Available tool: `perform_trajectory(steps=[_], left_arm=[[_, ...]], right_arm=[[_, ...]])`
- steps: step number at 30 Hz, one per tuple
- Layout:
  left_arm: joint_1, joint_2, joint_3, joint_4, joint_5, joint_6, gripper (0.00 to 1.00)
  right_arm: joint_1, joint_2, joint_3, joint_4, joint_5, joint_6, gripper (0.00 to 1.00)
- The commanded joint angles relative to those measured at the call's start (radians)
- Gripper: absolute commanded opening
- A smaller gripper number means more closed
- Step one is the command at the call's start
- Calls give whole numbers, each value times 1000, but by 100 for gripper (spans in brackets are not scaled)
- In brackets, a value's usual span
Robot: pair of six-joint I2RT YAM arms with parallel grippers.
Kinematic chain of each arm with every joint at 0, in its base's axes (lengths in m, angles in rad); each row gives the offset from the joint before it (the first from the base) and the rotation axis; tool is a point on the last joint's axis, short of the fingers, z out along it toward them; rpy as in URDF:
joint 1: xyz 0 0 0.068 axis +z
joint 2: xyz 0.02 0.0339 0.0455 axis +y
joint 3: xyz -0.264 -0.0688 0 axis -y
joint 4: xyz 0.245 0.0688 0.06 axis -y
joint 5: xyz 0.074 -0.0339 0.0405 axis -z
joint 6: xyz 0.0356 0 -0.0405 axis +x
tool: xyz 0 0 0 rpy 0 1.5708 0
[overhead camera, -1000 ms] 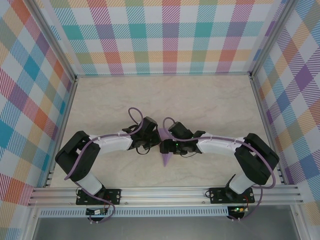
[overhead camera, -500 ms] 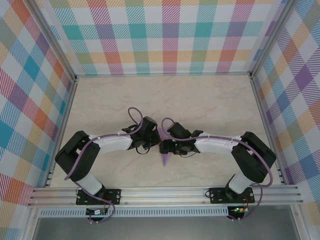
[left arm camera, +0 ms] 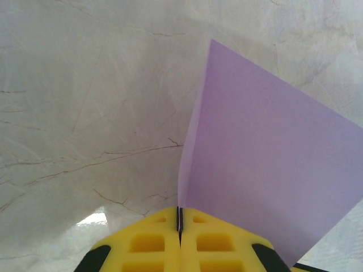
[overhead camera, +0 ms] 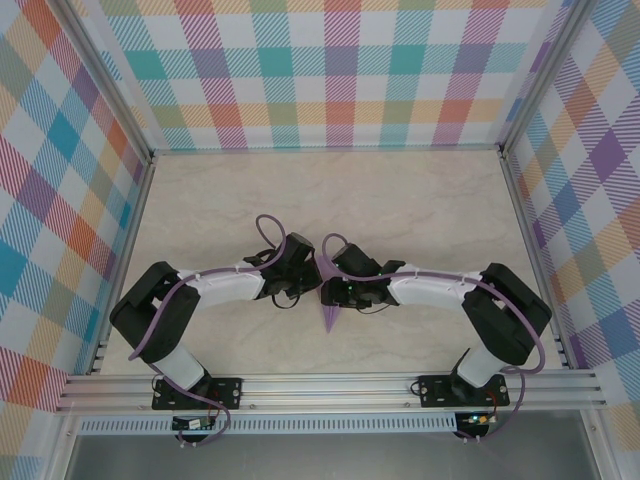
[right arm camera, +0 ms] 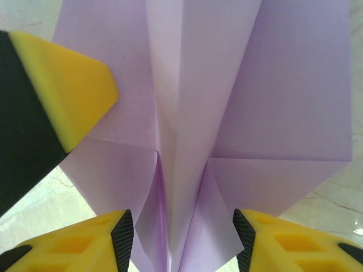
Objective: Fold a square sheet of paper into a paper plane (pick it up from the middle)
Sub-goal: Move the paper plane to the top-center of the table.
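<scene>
Top view: both arms reach inward and meet over the middle of the table [overhead camera: 420, 200], a little toward its near side. The paper plane [overhead camera: 331, 316] lies between the two claws, lavender, with its pointed tip toward the near edge.

We note the left gripper [left arm camera: 179, 222] has its yellow fingers pressed flat together, pinching one edge of the plane. A smooth purple panel rises from the pinch above the marbled tabletop.

The right gripper [right arm camera: 182, 241] has its jaws apart. The centre crease and two folded flaps sit in the gap. We cannot tell whether its pads touch the paper. One yellow-and-black finger [right arm camera: 68, 90] of the left gripper rests against a wing.
</scene>
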Motion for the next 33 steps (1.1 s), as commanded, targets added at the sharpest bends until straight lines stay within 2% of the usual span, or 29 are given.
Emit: perform_trajectory(steps=[1, 8, 13, 16, 18, 20, 23, 26, 31, 33], left_arm=[[12, -33, -18, 3, -1, 3, 6], [13, -37, -18, 0, -2, 1, 12], [25, -63, -17, -41, -23, 9, 20], [44, -96, -8, -106, -58, 26, 32], [62, -124, -3, -154, -78, 41, 48], [75, -145, 7, -212, -111, 52, 62], [94, -168, 19, -297, -155, 71, 77], [104, -190, 18, -328, -192, 79, 87], [111, -223, 6, -343, -226, 88, 100], [113, -234, 2, -349, -235, 91, 100]], right_arm=[[8, 25, 29, -12, 23, 39, 50], [9, 75, 58, -6, -18, 59, 45], [10, 72, 72, -59, 21, 67, 32], [10, 71, 105, -154, 67, 59, 19], [10, 83, 155, -277, 128, 43, 11], [10, 76, 174, -347, 177, 30, 8], [7, 63, 194, -409, 217, 9, 8], [7, 75, 211, -431, 223, -7, 8], [2, 133, 235, -429, 204, 3, 11], [0, 162, 252, -429, 186, 9, 14]])
